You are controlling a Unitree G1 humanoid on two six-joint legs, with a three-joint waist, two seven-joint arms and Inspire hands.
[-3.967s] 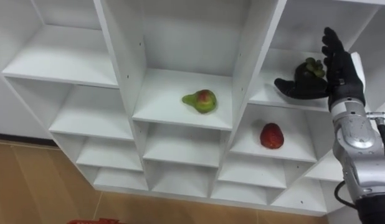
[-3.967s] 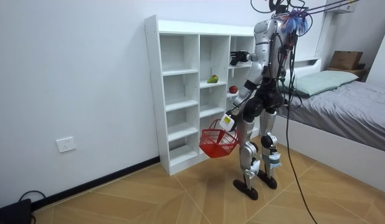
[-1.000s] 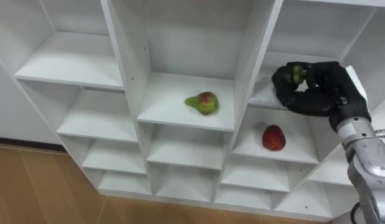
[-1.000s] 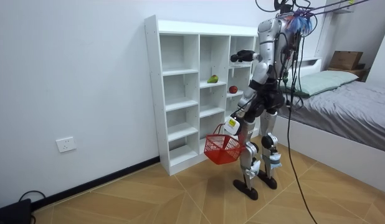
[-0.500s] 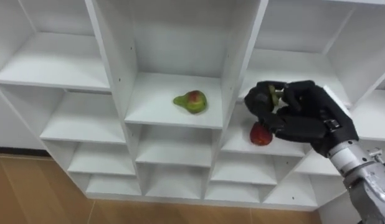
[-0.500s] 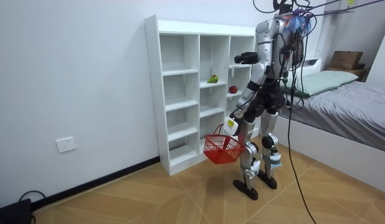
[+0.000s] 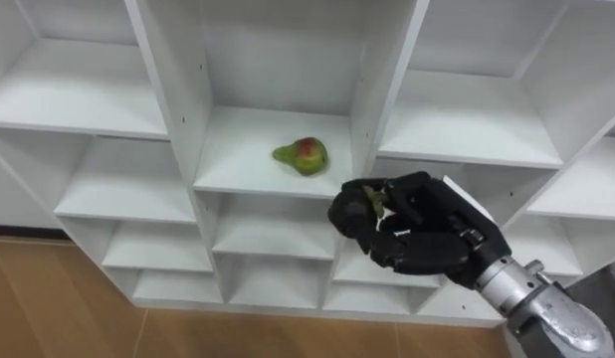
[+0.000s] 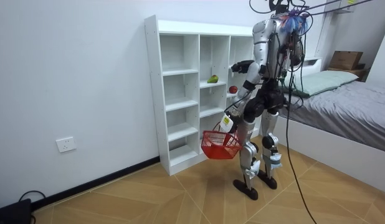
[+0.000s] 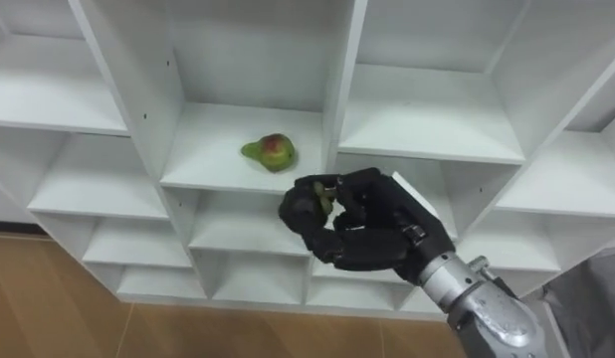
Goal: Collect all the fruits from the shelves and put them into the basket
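Clasped the dark fruit [image 7: 369, 199] in curled right hand [image 7: 427, 239], before the closet [image 7: 178, 119]. Best lowered slowly, straight over the red basket [image 8: 220, 144] hanging from left hand [image 8: 228, 119], released only inside.

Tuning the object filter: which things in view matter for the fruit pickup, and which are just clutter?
Job: dark fruit in right hand, pear, red fruit, red basket, closet.
Lying about: bed, pillow, cardboard box, wall socket.

Pear: green-red pear [image 7: 302, 155] on a middle-column shelf of the white shelf unit [image 7: 168, 94].
Hand: right hand [image 7: 432, 239] before the unit, below-right of the pear, round a small dark fruit [image 7: 372, 199].
Basket: red mesh basket [image 8: 220, 145] under left hand [image 8: 226, 119], before lower shelves.
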